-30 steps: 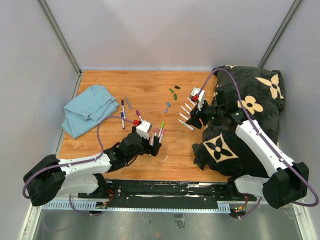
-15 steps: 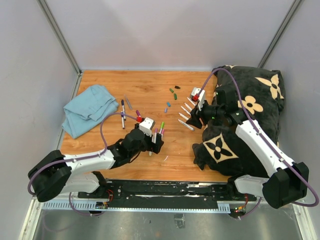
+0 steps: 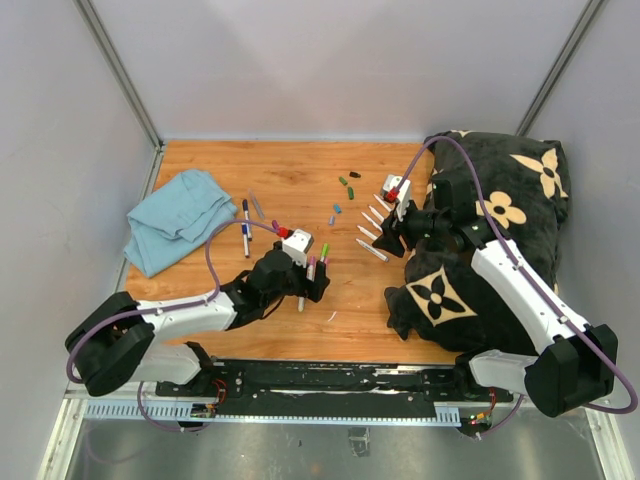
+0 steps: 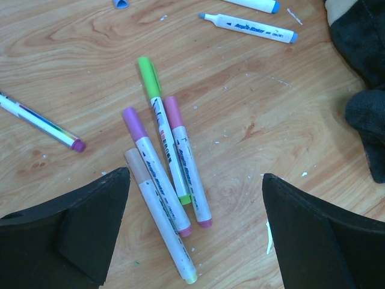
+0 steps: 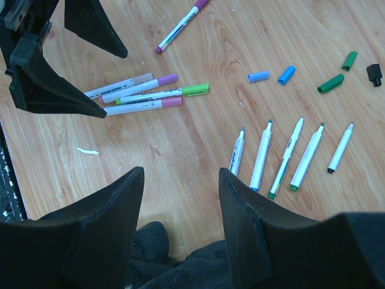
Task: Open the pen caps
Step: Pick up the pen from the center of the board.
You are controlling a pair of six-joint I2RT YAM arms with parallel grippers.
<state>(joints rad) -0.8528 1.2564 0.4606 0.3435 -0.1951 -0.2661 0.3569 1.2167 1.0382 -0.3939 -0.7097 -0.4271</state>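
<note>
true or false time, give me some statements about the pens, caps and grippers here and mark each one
1. The left gripper is open over four capped markers. True.
2. The right gripper holds a marker. False: nothing sits between its fingers.
3. Five uncapped markers lie in a row. True.
4. The blue cloth covers the loose caps. False: they lie bare on the wood, apart from the cloth.
5. All the loose caps are green. False: some are blue and one is black.
</note>
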